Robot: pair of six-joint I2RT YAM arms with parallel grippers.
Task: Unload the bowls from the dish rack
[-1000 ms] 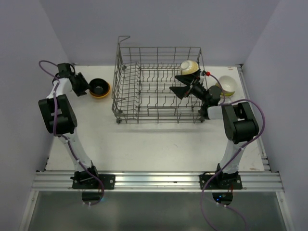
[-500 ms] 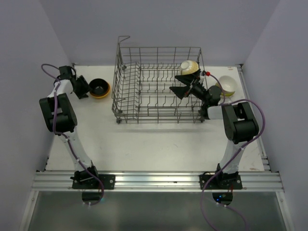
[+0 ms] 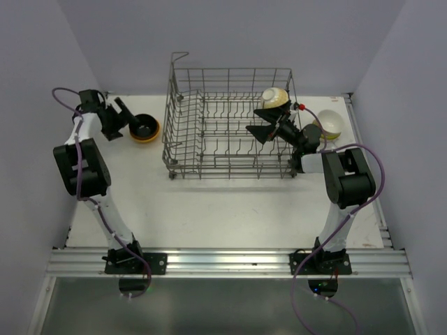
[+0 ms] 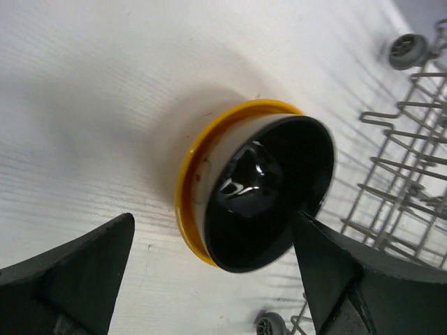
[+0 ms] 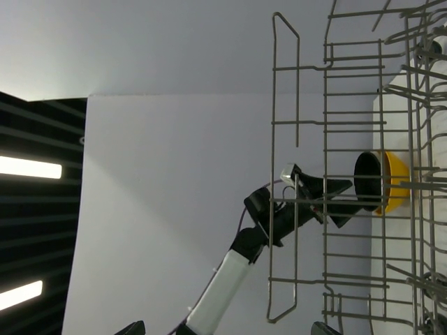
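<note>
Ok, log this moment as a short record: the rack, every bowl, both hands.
dish rack: middle of the table, one bowl inside
cream bowl: in the rack, far right corner
black and yellow bowls: stacked on the table, left of the rack
white bowl: on the table, right of the rack
left hand: open, beside the black and yellow bowls, not gripping them
right hand: open, above the rack near the cream bowl, holding nothing
bowls left to unload: one

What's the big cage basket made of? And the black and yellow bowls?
The dish rack looks like thin grey metal wire bent into a grid. The black and yellow bowls look like glossy plastic or glazed ceramic: the black one's inside shines with reflections.
</note>
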